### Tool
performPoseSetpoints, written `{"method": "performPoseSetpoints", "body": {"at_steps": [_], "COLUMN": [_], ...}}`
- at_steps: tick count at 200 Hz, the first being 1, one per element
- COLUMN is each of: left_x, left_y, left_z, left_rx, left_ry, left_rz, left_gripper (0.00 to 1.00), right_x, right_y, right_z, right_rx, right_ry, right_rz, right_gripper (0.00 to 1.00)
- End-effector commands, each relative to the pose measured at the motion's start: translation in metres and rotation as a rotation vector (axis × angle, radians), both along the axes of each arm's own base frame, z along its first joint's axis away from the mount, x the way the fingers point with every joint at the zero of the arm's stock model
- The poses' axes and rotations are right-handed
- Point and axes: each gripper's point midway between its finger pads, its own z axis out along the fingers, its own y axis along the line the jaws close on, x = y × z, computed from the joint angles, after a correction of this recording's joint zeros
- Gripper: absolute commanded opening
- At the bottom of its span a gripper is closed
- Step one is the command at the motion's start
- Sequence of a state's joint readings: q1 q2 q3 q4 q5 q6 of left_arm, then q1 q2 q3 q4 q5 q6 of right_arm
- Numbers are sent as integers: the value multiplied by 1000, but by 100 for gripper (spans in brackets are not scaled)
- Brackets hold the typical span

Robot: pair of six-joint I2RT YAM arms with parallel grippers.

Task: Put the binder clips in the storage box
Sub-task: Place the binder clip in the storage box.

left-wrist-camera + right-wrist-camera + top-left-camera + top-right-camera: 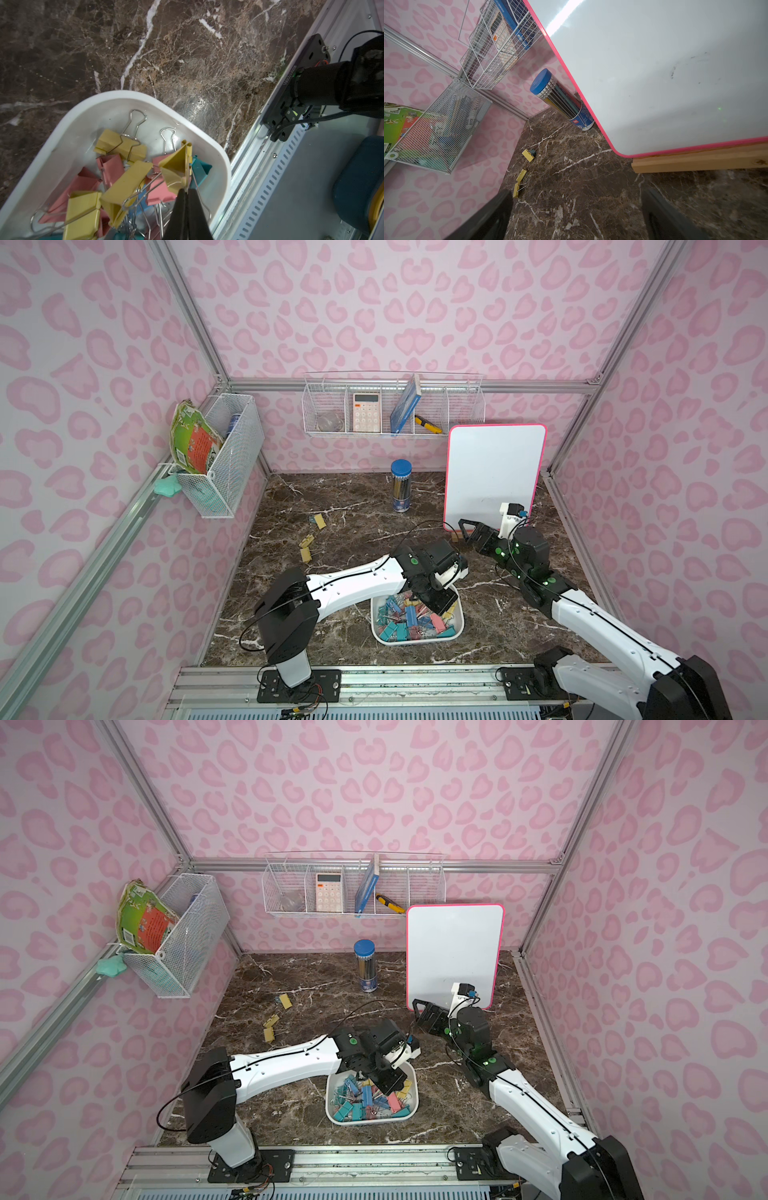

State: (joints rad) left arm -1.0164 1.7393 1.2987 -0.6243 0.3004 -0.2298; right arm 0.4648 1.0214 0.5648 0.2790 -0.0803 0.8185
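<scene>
Over the storage box (116,94), the left hand (185,190) pinches a yellow clip (175,166), contact half hidden; right hand (576,193) gapes.

We stood in a robot lab cell: aluminium frame (266,386), pink printed wall panels (415,302), metal mounting rail (415,681).

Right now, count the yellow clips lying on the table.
3, in a row back-left of the box: far clip, middle clip, near clip. A small teal thing sits beside the far one.
</scene>
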Motion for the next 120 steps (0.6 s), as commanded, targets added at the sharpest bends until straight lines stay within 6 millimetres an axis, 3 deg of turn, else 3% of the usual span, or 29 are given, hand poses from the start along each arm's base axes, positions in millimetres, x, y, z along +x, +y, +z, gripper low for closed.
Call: {"method": "performPoseSetpoints", "body": {"at_steps": [1,21,43,84,102,120], "left_x": [9,11,17,40,68,113], "left_y": [0,1,5,14,36,88], "left_z": [-11,-20,-19,29,55,73], "left_rx": [26,51,66,-49,-88,-32], "left_ry": [-43,-43,-59,-144,-191,-272], "left_rz": [10,21,55,152,254,460], "left_gripper": [0,6,22,48,56,68], "right_x": [-2,-2,-1,-2,-3,-4], "right_y": [-6,-6,-4,-4,-3,0], "right_z": [0,-1,1,3,7,12], "right_rx": [-1,1,2,-3,4,9], "right_ry": [-1,0,-3,-10,-20,-33], "right_rz": [-28,-26,-17,-13,-10,-2], "right_gripper": [99,98,99,99,99,99]}}
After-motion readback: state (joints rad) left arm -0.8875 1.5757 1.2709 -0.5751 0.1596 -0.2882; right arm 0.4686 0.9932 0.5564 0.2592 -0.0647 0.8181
